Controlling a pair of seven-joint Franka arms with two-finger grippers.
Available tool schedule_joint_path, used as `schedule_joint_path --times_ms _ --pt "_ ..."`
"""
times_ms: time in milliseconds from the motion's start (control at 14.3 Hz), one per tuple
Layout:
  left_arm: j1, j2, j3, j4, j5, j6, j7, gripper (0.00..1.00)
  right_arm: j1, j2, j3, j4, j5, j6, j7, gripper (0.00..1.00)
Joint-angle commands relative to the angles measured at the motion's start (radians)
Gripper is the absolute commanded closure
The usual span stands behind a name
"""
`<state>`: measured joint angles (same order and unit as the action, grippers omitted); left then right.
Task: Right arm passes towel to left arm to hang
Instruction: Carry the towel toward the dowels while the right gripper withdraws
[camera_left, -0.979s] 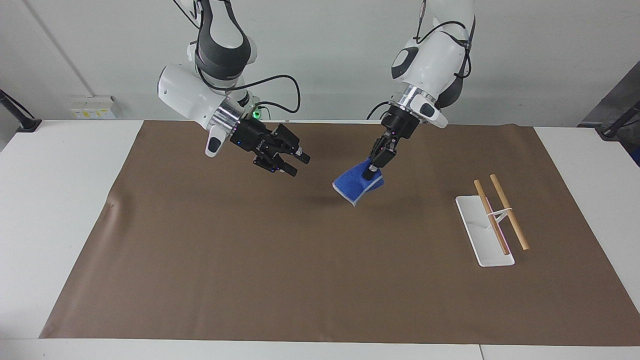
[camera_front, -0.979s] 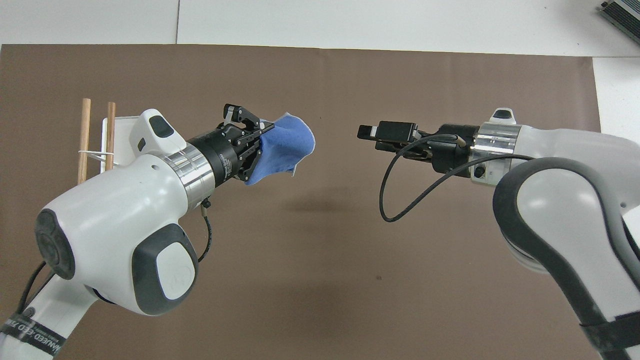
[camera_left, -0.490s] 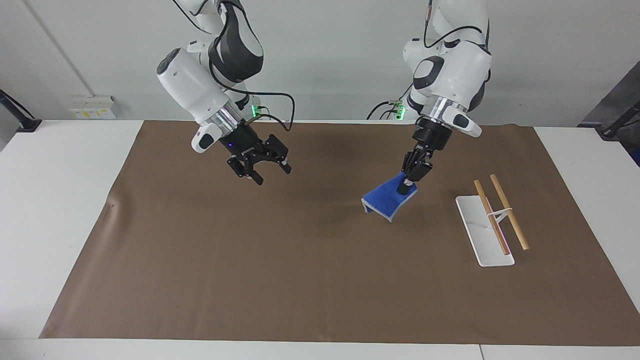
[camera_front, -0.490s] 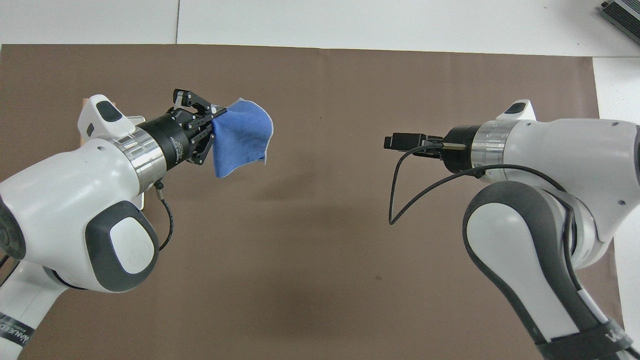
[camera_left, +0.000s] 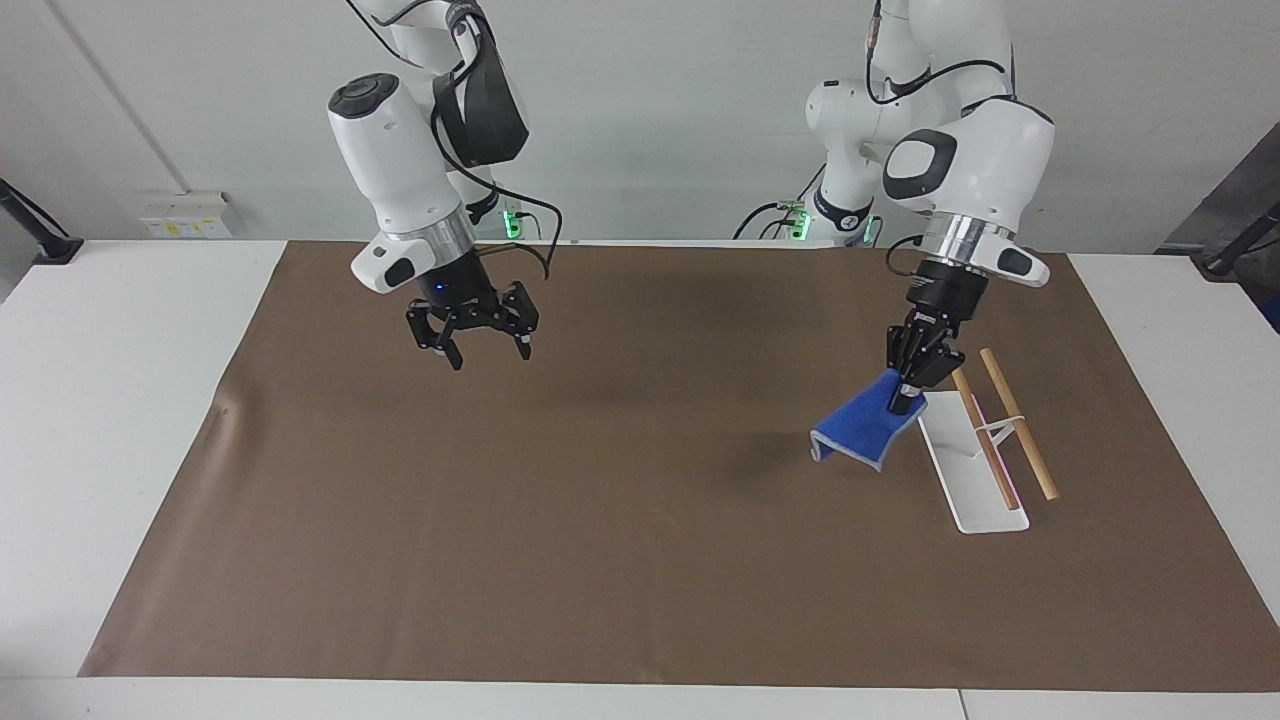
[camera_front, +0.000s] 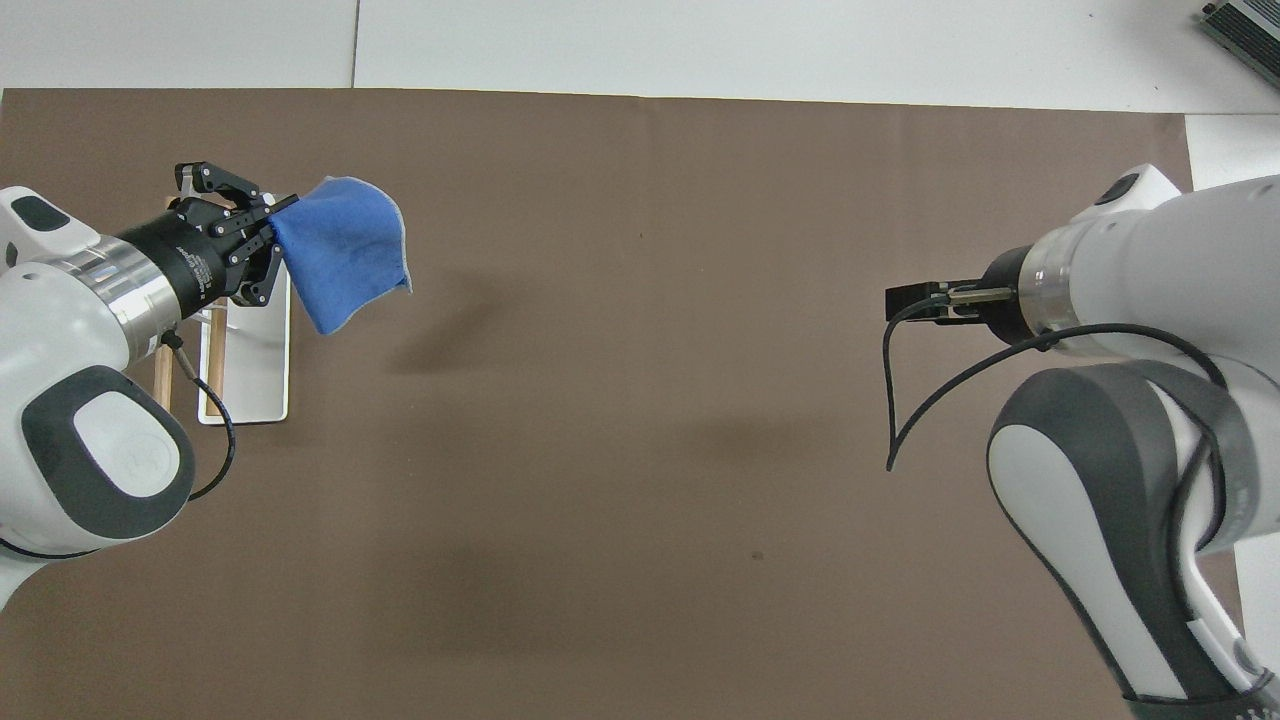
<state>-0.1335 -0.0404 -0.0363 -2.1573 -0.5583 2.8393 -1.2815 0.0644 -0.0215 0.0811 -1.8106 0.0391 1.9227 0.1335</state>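
A brown mat (camera_left: 600, 520) covers most of the white table (camera_left: 120, 400), and over it two Franka arms hang well apart, each toward its own end. The left arm reaches down at its end of the table, its left gripper (camera_left: 908, 398) pinched shut on one edge of the towel (camera_left: 858, 428), a small royal-blue cloth that droops from the fingertips in mid-air, clear of the mat. Just beside the gripper stands the rack (camera_left: 968, 462), a white base plate carrying two wooden rails (camera_left: 1018, 424) side by side on a thin white bracket. The rails run lengthwise from nearer the robots to farther from them, and the towel trails from the gripper toward the middle of the table, away from the rails. Judged from this, the hang turns on carrying the cloth sideways across the rails' long axis, so that it drapes over them instead of sliding along them. The left arm alone is near the rack. The right gripper (camera_left: 484, 347) is moving over the mat toward the right arm's end, fingers spread wide and holding nothing.
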Motion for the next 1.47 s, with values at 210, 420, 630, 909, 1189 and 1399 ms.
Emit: schedule_joint_path --times_ms 210,420,630,909,1189,1399 --pt "0.124 -0.021 -0.013 -0.078 -0.009 0.084 0.013 1.0 -0.094 -0.035 -0.026 0.143 -0.059 -0.21 -0.023 0.0" --pt "0.184 -0.021 -0.013 -0.084 -0.009 0.097 0.013 1.0 -0.092 -0.023 -0.079 0.259 -0.079 -0.333 -0.047 0.0" --pt "0.25 -0.018 -0.013 -0.098 -0.011 0.1 0.002 1.0 -0.089 -0.018 -0.13 0.329 -0.059 -0.43 -0.071 0.0" --pt "0.282 -0.024 -0.013 -0.154 -0.018 0.15 -0.027 1.0 -0.083 -0.048 -0.127 0.269 -0.062 -0.436 -0.075 0.0" --pt "0.311 -0.024 -0.013 -0.2 -0.019 0.175 -0.068 1.0 -0.083 -0.023 -0.122 0.283 -0.059 -0.481 -0.077 0.0" --pt "0.327 -0.026 -0.013 -0.216 -0.019 0.173 -0.076 1.0 -0.092 -0.002 -0.122 0.286 -0.061 -0.473 -0.072 0.0"
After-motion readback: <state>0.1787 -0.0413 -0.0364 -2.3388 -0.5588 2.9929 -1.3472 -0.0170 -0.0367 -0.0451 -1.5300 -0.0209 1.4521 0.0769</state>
